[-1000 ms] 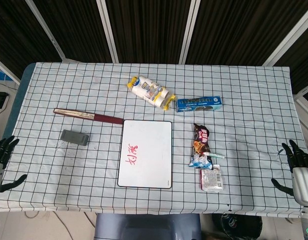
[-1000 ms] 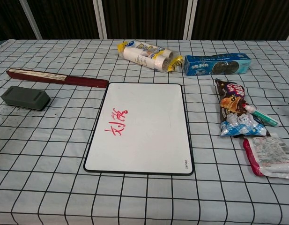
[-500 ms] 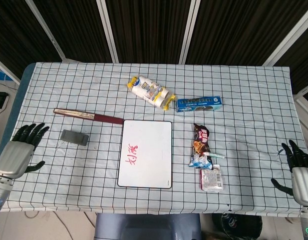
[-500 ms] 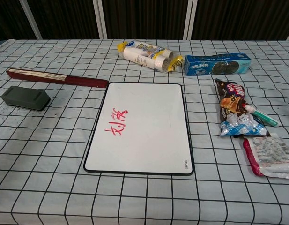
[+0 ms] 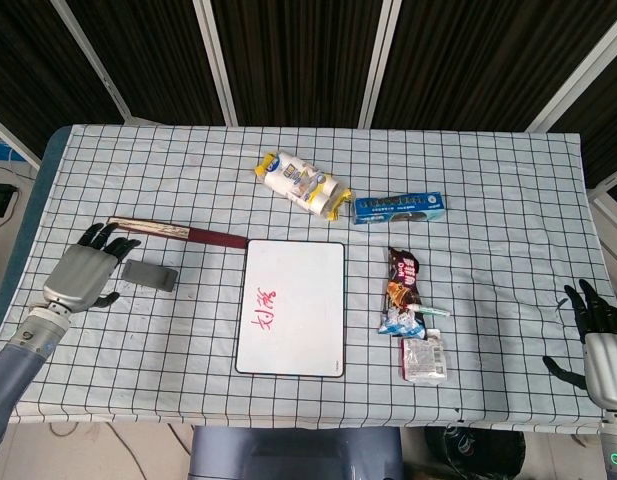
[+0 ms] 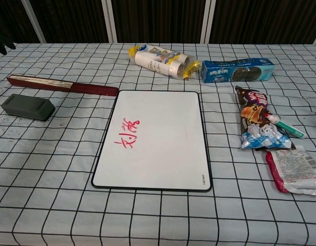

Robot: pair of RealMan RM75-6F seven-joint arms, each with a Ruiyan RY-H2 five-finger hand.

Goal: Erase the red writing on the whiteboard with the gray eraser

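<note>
Left hand is over the table's left side, just left of the gray eraser, fingers spread, holding nothing. Can't tell from the head view whether it touches the eraser; in the chest view only dark fingertips show at the far-left edge. Right hand sits at the near-right table edge, fingers spread, nothing in it.

Eraser lies flat on the checked tablecloth, left of the whiteboard and apart from it. Whiteboard is centre, long side running near-far. Red writing is on its left half, about midway between the near and far ends; intact in the chest view too.

A red folded fan lies just beyond the eraser, its right end close to the board's far-left corner.

Other items:
- white roll pack with yellow ends, far centre
- blue biscuit box, right of the roll pack
- dark snack bag, right of the board
- clear red-trimmed packet, just near-side of the snack bag
</note>
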